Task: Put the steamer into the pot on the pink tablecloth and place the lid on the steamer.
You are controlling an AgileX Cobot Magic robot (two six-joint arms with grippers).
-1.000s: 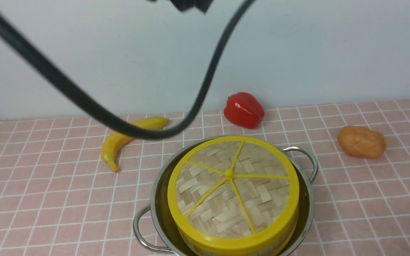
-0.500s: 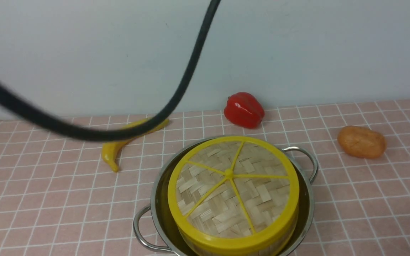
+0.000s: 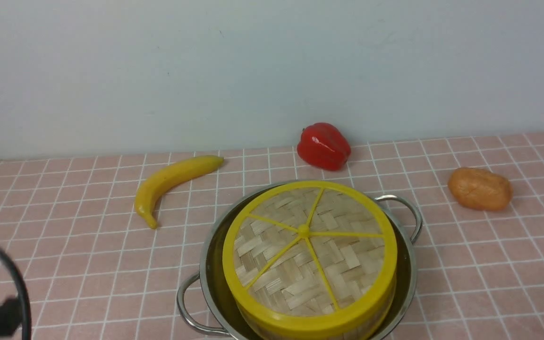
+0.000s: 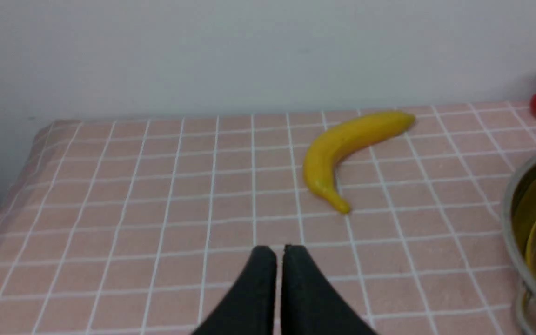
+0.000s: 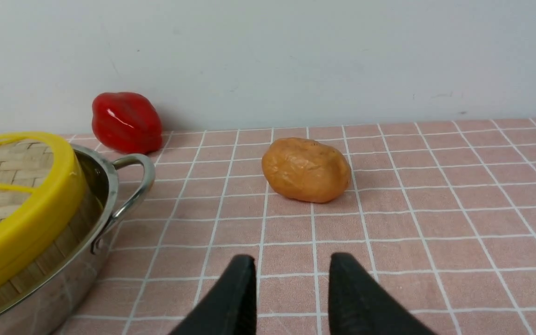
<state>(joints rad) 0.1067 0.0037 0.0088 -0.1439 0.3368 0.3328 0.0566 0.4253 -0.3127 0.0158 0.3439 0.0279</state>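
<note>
Lid [image 3: 309,250] sits on steamer [image 5: 40,251] in pot [image 3: 406,283].

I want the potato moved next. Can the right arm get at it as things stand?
Probably yes: the right gripper is open and empty, and only bare tablecloth lies between it and the potato.

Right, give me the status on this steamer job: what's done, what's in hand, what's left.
Done: the steamer sits in the pot on the pink tablecloth, and the lid lies flat on the steamer. In hand: nothing; the left gripper is nearly shut and empty over bare cloth, the right gripper open and empty beside the pot. Left: seemingly nothing.
</note>
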